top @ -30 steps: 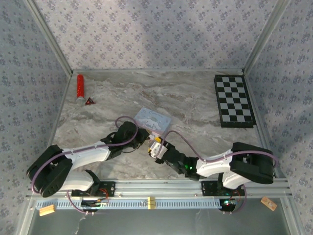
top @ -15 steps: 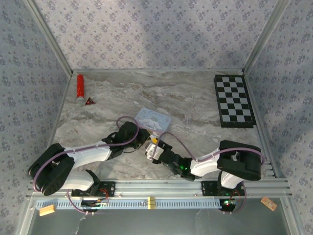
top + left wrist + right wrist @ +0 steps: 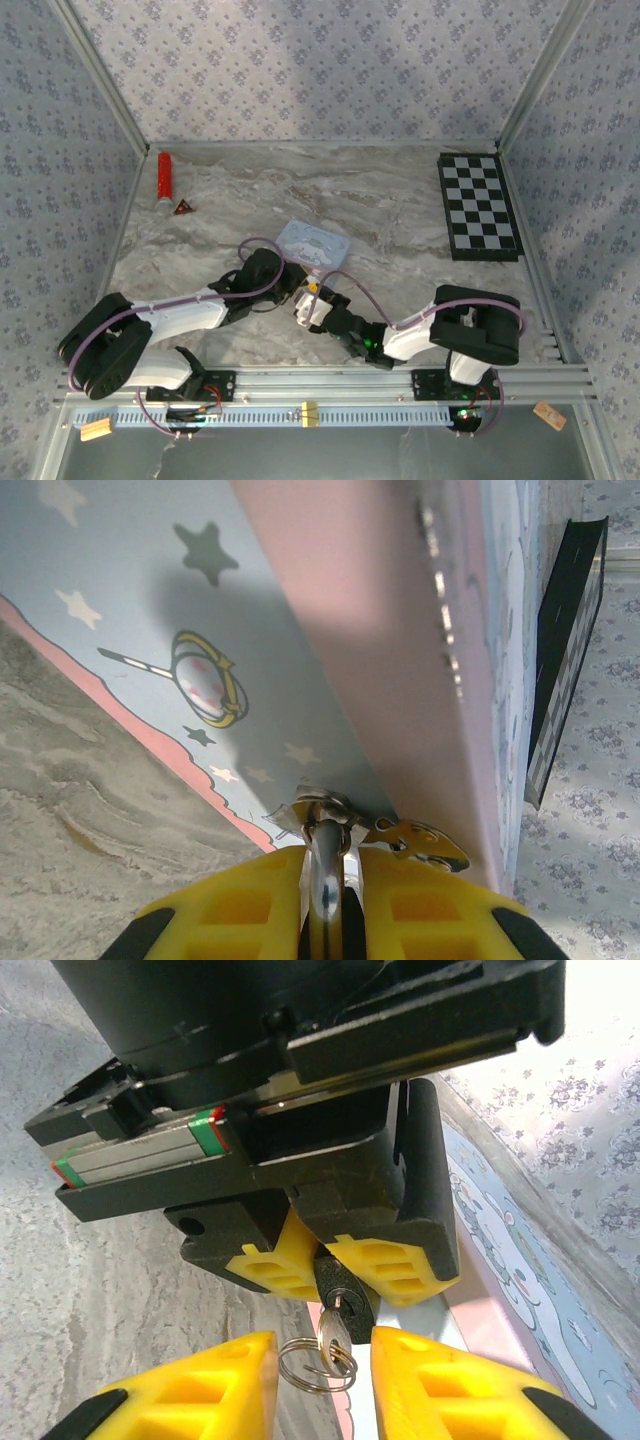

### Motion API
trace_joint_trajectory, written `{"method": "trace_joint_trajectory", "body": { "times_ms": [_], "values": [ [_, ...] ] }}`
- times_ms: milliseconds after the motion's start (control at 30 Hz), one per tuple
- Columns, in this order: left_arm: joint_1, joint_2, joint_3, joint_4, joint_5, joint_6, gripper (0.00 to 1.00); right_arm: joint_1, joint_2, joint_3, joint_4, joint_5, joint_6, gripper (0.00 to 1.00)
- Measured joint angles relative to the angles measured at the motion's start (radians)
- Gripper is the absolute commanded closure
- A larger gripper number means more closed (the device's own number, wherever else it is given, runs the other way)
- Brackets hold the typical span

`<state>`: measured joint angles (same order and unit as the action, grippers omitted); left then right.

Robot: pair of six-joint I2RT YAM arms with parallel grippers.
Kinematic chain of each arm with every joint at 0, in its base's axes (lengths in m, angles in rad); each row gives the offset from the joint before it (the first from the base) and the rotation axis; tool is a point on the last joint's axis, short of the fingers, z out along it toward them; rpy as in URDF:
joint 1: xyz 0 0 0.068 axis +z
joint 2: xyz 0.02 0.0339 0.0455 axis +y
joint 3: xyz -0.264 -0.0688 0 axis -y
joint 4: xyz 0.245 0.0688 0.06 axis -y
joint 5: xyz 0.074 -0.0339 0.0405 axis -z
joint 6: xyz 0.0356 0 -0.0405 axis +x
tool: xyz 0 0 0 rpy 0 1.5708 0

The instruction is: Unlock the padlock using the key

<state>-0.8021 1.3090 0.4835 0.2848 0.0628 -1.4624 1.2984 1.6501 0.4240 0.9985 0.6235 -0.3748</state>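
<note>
Padlock (image 3: pixel 338 1292) sits clamped between my left fingers (image 3: pixel 388 1263), its shackle (image 3: pixel 323 880) pinched in them. From its keyhole the key (image 3: pixel 335 1338) hangs between my right fingers (image 3: pixel 200 1392), which stand apart on either side of it. Just beyond my left fingertips lies the pastel tin (image 3: pixel 150 630).

Just beside the tin (image 3: pixel 520 1270), the padlock (image 3: pixel 340 1292) is mostly hidden between the fingers of the left pincer (image 3: pixel 335 1278), and the key (image 3: pixel 335 1338) has its blade buried inside it. The right pincer (image 3: pixel 318 1355) has its fingers cut off by the lower edge. From above, at the tin's near corner, padlock and key are too small to tell.
</note>
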Motion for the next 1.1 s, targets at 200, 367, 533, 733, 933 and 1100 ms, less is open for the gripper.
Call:
{"method": "trace_joint_trajectory", "body": {
  "times_ms": [200,367,533,733,933,1100],
  "values": [
    [-0.004,0.0,0.0,-0.005,0.0,0.006,1.0,-0.005,0.003,0.01,0.001,0.013,0.0,0.75],
    [-0.005,0.0,0.001,-0.006,0.0,0.007,1.0,-0.011,0.003,0.012,0.0,0.017,0.004,0.76],
    [-0.005,-0.013,0.014,-0.024,0.0,0.011,1.0,-0.016,0.003,0.012,0.0,0.017,0.016,0.77],
    [-0.006,-0.015,0.022,-0.031,0.0,0.015,1.0,-0.022,0.008,0.012,0.0,0.016,0.028,0.81],
    [-0.006,-0.015,0.026,-0.04,-0.005,0.025,1.0,-0.024,0.008,0.014,-0.009,0.006,0.061,0.89],
    [-0.006,-0.015,0.026,-0.043,-0.019,0.031,1.0,-0.033,0.008,0.024,-0.033,-0.014,0.118,0.94]
  ]
}}
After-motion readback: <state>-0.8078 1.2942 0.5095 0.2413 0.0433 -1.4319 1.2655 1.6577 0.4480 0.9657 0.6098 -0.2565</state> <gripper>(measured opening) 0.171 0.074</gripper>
